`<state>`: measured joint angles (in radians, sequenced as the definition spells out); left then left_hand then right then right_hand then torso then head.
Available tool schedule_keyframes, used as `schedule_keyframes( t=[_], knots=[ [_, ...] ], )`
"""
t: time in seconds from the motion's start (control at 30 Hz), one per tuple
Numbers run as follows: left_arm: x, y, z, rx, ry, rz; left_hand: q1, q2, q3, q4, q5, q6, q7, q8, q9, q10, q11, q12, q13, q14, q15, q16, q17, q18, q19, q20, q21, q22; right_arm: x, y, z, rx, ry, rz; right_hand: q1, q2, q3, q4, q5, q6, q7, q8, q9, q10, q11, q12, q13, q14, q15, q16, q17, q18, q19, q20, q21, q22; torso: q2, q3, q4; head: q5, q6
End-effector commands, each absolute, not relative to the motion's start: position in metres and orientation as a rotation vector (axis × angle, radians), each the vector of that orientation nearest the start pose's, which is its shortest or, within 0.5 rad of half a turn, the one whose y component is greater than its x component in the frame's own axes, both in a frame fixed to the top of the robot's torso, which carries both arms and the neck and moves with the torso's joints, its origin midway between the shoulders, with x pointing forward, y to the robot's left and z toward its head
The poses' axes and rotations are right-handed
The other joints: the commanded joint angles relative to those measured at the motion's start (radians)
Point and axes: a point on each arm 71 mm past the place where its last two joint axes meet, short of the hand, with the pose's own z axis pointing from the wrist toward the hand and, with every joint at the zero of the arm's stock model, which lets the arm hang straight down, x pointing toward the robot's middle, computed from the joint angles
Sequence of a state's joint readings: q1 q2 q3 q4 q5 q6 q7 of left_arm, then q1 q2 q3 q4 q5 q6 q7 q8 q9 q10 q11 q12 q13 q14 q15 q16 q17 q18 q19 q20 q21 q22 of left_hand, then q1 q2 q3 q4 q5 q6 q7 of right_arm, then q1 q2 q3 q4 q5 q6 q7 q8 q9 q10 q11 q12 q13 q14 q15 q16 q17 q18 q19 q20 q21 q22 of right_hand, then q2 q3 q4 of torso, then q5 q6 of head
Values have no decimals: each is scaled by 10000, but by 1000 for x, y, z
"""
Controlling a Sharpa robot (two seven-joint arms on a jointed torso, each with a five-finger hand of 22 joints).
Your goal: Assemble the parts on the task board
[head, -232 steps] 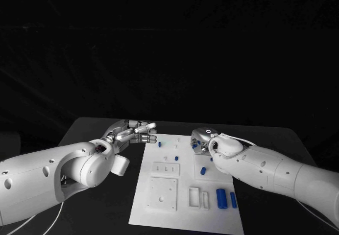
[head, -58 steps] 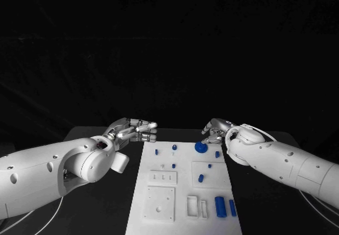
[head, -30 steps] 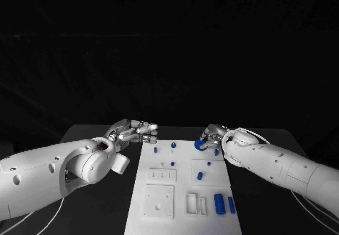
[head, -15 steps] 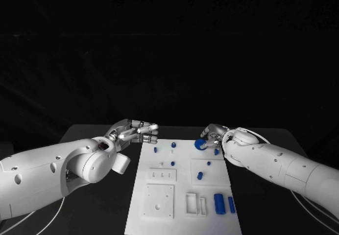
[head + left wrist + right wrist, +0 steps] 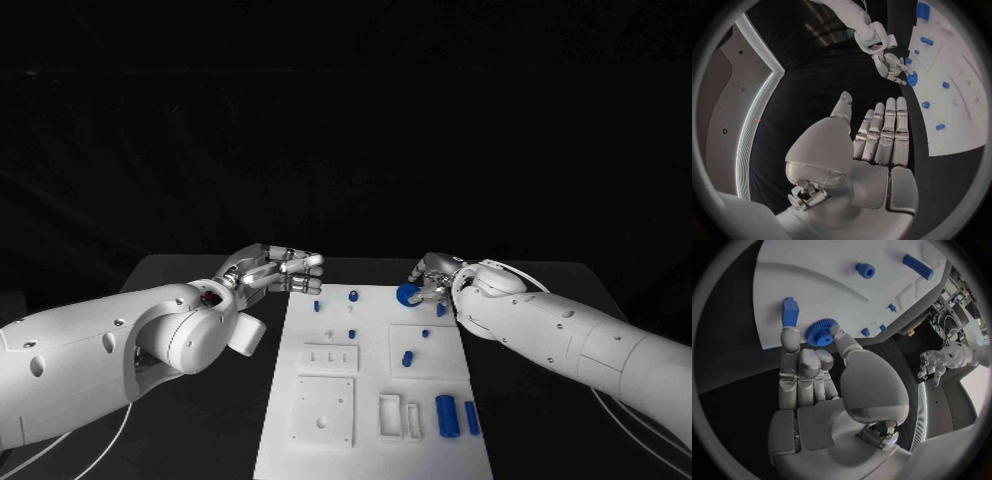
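The right hand (image 5: 437, 277) reaches around a blue gear (image 5: 820, 332) resting on the task board near its far right corner, not yet gripping it. The left hand (image 5: 274, 268), fingers together and empty, hovers beside the board's far left edge. Next, the gear likely needs seating on its post.

The table (image 5: 188, 275) is black, the task board (image 5: 372, 400) on it plain white. Both arms are white, and the left hand (image 5: 274, 270) and right hand (image 5: 433, 272) are silver. The toothed gear (image 5: 820, 332) is bright blue, as are the block (image 5: 789, 311), the hollow bushing (image 5: 865, 270), the long peg (image 5: 917, 266) and the two cylinders (image 5: 447, 415).
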<state>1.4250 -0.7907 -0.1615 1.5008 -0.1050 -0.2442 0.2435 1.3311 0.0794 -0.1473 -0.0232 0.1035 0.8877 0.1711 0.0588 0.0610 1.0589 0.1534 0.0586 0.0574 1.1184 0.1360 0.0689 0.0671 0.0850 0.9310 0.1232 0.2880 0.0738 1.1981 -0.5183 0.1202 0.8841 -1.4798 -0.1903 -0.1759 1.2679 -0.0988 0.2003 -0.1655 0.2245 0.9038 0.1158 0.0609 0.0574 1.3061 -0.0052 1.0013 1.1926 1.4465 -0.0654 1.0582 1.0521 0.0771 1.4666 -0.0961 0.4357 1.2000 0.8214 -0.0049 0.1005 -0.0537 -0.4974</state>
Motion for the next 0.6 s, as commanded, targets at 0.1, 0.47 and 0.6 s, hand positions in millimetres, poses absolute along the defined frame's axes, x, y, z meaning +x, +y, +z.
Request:
schedule_keyframes(
  t=[0.1,0.47,0.6],
  knots=[
    [510,182,-120,-8497,16101,-15184,-33,-52,14,26,-37,5,-6,20,3,-84,13,42,16,-39,25,-20,14,-78,-1,14,-33,4,600,-235,-188,865,17310,3082,-140,166,321,-211,-101,1052,-43,0,50,-12,24,51,18,58,-11,-43,18,167,357,82,-75,78,16,12,29,-3,-31],
    [510,181,-121,-8498,16117,-15184,-33,-34,19,31,-33,15,-5,20,3,-91,15,42,16,-37,24,-17,15,-76,1,14,-31,5,599,-229,-192,659,17425,3026,-448,271,945,-389,-192,1820,-195,15,71,29,-50,111,55,74,-50,-13,46,116,379,46,-102,204,38,-2,5,29,-123],
    [510,181,-122,-8512,16126,-15170,-33,-34,19,31,-33,15,-5,20,3,-91,15,42,16,-37,24,-17,15,-76,1,14,-31,5,599,-230,-193,561,17392,2904,-442,294,1021,-447,-194,1897,-219,10,68,27,-67,100,50,74,-62,-17,41,96,376,33,-104,224,58,-4,-3,12,-117]
  ],
)
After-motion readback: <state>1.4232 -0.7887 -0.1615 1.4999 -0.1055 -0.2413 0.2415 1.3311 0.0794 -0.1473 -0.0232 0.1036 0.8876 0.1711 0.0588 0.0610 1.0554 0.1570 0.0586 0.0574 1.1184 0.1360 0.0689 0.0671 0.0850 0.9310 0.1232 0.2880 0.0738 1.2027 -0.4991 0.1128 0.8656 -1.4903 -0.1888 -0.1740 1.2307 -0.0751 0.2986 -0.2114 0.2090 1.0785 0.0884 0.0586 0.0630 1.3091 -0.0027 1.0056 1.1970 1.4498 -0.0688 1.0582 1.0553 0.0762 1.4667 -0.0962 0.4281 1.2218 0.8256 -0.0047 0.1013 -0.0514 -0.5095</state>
